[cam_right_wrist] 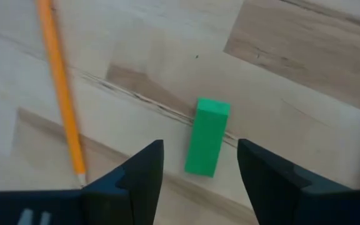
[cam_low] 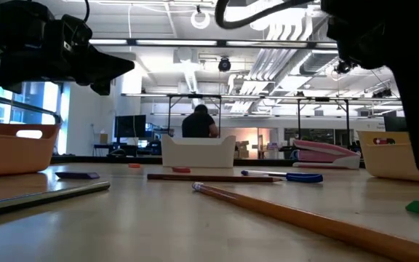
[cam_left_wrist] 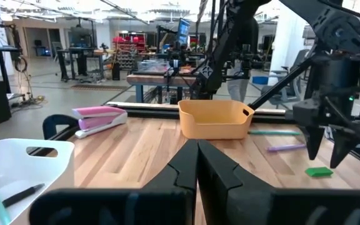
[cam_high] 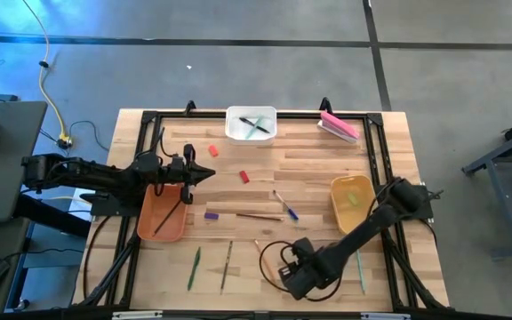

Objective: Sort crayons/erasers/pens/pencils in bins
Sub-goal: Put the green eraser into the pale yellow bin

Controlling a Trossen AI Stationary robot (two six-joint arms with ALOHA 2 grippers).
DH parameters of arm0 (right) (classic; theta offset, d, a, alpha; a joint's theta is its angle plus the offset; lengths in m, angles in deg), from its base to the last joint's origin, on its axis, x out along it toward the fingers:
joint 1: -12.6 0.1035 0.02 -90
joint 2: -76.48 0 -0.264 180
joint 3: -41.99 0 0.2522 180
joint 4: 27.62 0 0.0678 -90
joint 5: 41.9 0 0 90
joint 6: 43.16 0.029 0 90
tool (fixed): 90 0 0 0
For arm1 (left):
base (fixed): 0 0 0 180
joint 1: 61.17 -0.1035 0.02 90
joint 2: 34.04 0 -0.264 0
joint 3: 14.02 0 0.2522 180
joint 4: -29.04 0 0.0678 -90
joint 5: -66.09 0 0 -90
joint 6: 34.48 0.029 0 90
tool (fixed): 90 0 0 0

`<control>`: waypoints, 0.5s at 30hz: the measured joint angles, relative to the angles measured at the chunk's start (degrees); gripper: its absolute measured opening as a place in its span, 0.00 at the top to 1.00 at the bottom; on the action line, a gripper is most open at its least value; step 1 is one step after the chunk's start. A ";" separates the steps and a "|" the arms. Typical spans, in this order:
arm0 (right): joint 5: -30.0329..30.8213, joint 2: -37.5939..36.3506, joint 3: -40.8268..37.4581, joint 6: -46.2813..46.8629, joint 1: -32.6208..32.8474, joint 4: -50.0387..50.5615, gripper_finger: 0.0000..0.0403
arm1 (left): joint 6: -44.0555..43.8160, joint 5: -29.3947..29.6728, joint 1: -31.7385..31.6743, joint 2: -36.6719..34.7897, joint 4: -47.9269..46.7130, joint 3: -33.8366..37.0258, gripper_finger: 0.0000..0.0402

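A short green crayon [cam_right_wrist: 206, 145], a small rectangular block, lies flat on the wood near the table's front edge, next to an orange pencil [cam_right_wrist: 61, 87]. My right gripper [cam_right_wrist: 200, 164] hangs open just above the crayon, pointing down, one finger on each side and clear of it. The left wrist view shows the same gripper [cam_left_wrist: 327, 149] over the green crayon [cam_left_wrist: 319, 171]. My left gripper [cam_high: 204, 174] is shut, level and holds nothing, above the far end of the orange-brown bin [cam_high: 161, 216]. The white bin [cam_high: 252, 124] holds two pens. The mustard yellow bin [cam_high: 351, 201] stands at the right.
Loose on the table lie two red crayons [cam_high: 212, 151] [cam_high: 244, 176], a purple crayon [cam_high: 210, 214], a blue pen [cam_high: 285, 206], a brown pencil [cam_high: 258, 216] and more pencils [cam_high: 193, 267] [cam_high: 227, 264] [cam_high: 360, 271] near the front. A pink stapler [cam_high: 339, 124] lies at the back right.
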 joint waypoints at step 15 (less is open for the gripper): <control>-2.77 6.93 5.19 1.21 -0.29 4.95 0.61 | -0.02 0.16 0.00 0.00 -0.05 -0.02 1.00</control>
